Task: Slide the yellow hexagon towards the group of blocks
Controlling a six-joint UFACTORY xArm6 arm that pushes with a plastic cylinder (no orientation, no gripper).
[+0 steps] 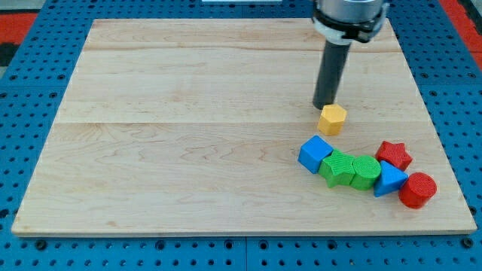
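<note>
On my screen the wooden board (188, 150) lies on a blue perforated bench (30, 248) that frames it on all sides, with a strip of red (22, 19) showing at the view's top corners. I see no containers on it, only loose blocks. Taking the yellow hexagon (332, 119) as my landmark, nearest the view's bottom and to its lower right sits the red cylinder (417, 190), touching a blue triangular block (388, 181). Beside that come a green cylinder (366, 172), a green block of unclear shape (337, 167) and a blue cube (315, 153), chained together just below the hexagon but apart from it. A red star (394, 155) sits at the hexagon's lower right, against the chain. My tip (325, 105) rests just above the hexagon, at its upper-left edge, seemingly touching; being a bare rod, it grips nothing.
</note>
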